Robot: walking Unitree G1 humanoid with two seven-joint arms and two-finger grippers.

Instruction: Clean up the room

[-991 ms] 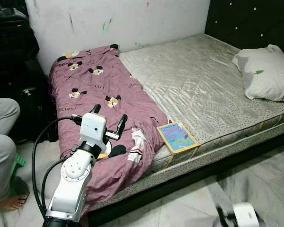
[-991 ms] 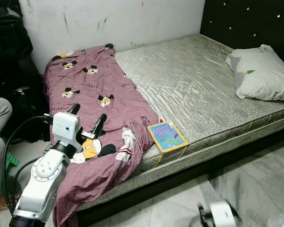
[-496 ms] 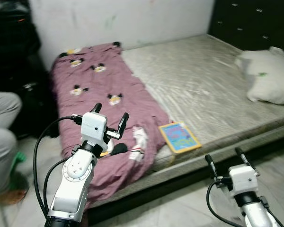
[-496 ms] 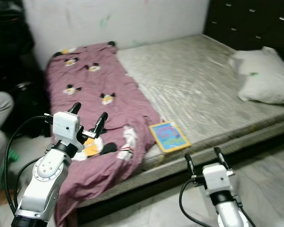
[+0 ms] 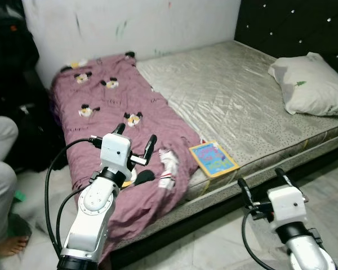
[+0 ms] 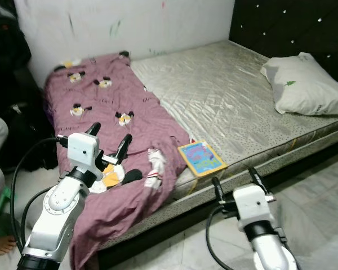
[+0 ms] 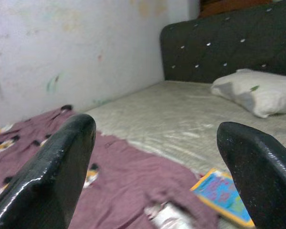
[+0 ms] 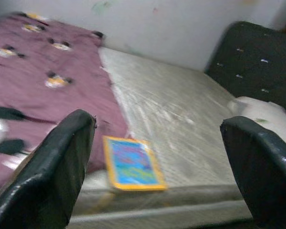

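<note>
A purple blanket (image 5: 110,107) with cartoon prints lies crumpled over the left part of the bare mattress (image 5: 236,95). A small colourful book (image 5: 213,159) with a yellow border sits near the bed's front edge; it is also seen as the book (image 8: 132,163). A white pillow (image 5: 312,84) rests at the right end by the dark headboard (image 5: 287,25). My left gripper (image 5: 135,140) is open, held above the blanket's lower part. My right gripper (image 5: 260,181) is open, raised in front of the bed edge, short of the book.
A seated person's grey trouser leg (image 5: 0,169) and bare foot (image 5: 5,246) are at the far left. Dark bags (image 5: 14,62) stand by the wall. A white sock-like cloth (image 5: 168,167) lies on the blanket. Pale tiled floor (image 5: 214,247) runs before the bed.
My right arm has risen from the bottom edge into view, its gripper now up in front of the bed. The camera has shifted slightly. The left arm holds about the same pose.
</note>
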